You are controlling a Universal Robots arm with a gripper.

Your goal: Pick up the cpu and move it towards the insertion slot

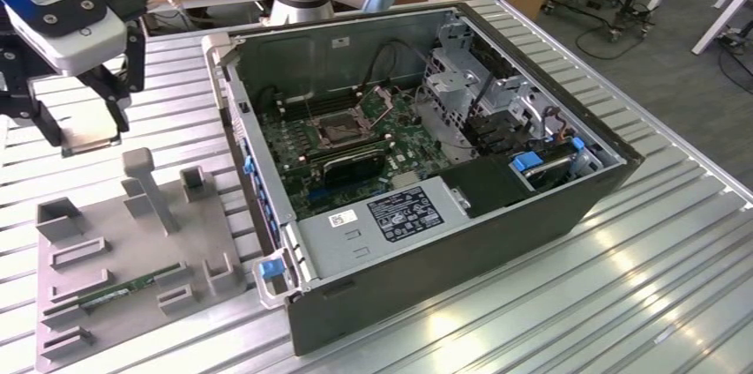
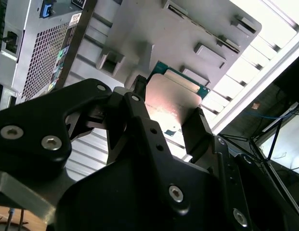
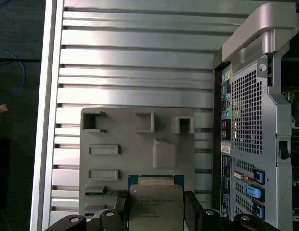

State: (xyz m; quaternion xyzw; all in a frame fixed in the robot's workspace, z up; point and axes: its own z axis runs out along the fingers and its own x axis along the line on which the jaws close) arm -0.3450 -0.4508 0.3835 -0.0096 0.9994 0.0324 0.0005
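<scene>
My gripper (image 1: 85, 131) hangs above the table at the exterior view's far left, shut on the cpu (image 1: 92, 139), a flat square chip held clear of the grey fixture plate (image 1: 118, 242) below. Both wrist views show the cpu (image 2: 171, 103) (image 3: 155, 208) clamped by its edges between the black fingers (image 2: 200, 127) (image 3: 193, 208), its silver top and green rim visible. The insertion slot (image 1: 340, 127), a square socket with a dark centre and a metal frame, lies on the green motherboard inside the open computer case (image 1: 553, 206), well towards the exterior view's right of the gripper.
The grey fixture plate carries several raised holders and a thin green memory stick (image 1: 123, 290). The case's near wall (image 1: 242, 136) stands between the gripper and the socket. Cables and drive cages (image 1: 471, 100) crowd the case's far side. The ribbed metal table (image 1: 659, 242) extends around.
</scene>
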